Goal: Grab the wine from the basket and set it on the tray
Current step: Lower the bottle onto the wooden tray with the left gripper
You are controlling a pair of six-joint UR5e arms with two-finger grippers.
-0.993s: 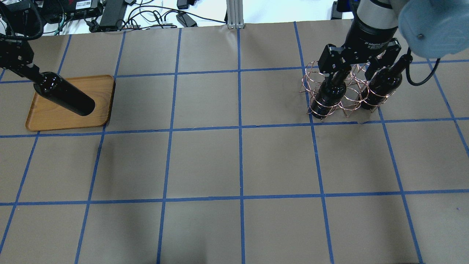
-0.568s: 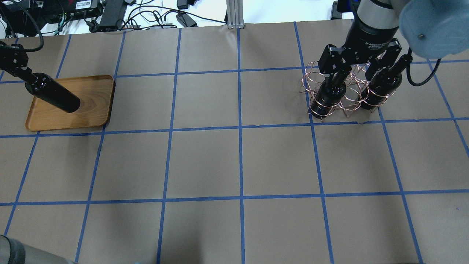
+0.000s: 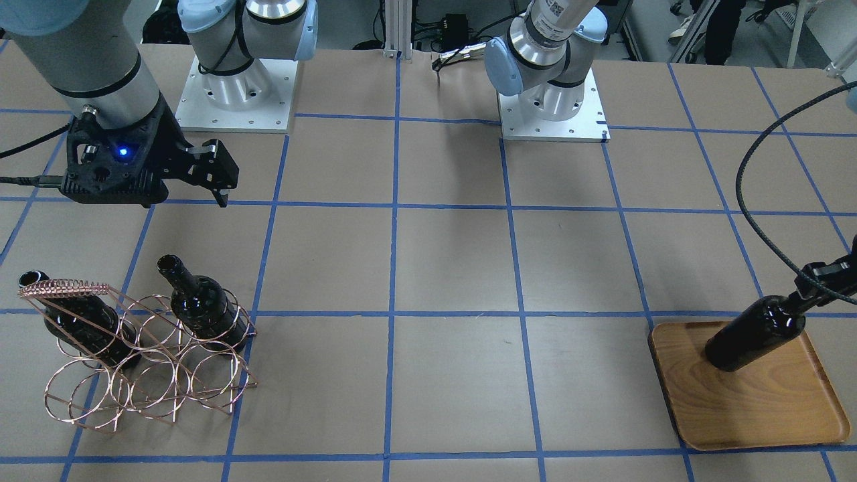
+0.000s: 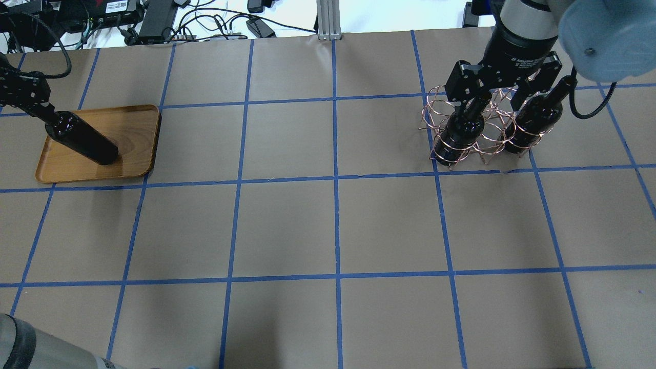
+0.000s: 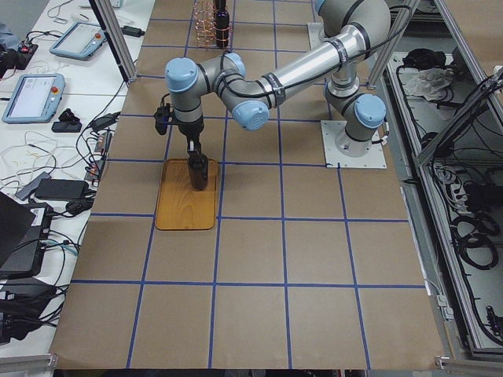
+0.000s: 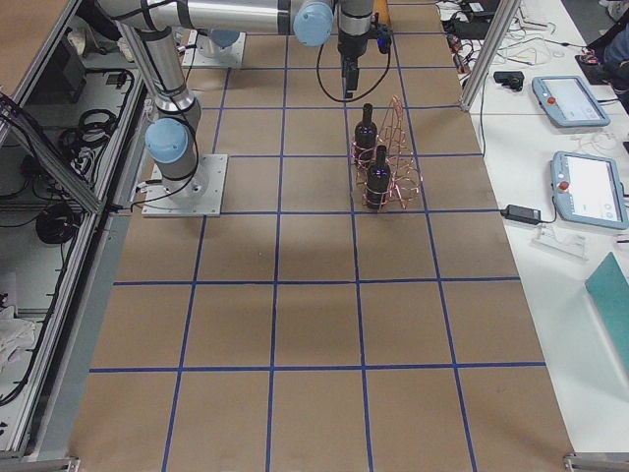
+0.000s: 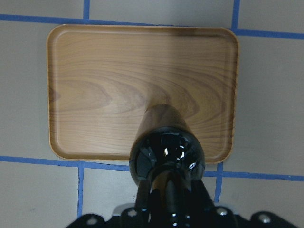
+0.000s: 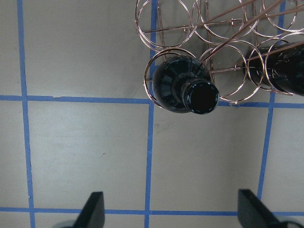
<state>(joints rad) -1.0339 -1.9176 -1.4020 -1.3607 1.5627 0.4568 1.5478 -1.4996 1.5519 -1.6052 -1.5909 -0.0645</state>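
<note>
My left gripper (image 4: 43,107) is shut on the neck of a near-black wine bottle (image 4: 84,141) and holds it upright over the wooden tray (image 4: 133,123). Its base is at or just above the tray floor; I cannot tell if it touches. The left wrist view looks down the bottle (image 7: 166,152) onto the tray (image 7: 104,80). The copper wire basket (image 4: 487,146) at the right holds two more bottles (image 4: 461,130) (image 4: 533,120). My right gripper (image 8: 173,213) is open and empty above the basket (image 8: 175,19), near one bottle's mouth (image 8: 202,97).
Blue tape lines grid the brown table. Cables and electronics (image 4: 154,20) lie beyond the far edge beside a metal post (image 4: 328,20). The two arm bases (image 3: 234,94) (image 3: 552,100) stand at the robot's side of the table.
My left gripper has lowered the bottle toward the tray, so it looks smaller and nearer the tray floor. The right arm and basket have not moved.
</note>
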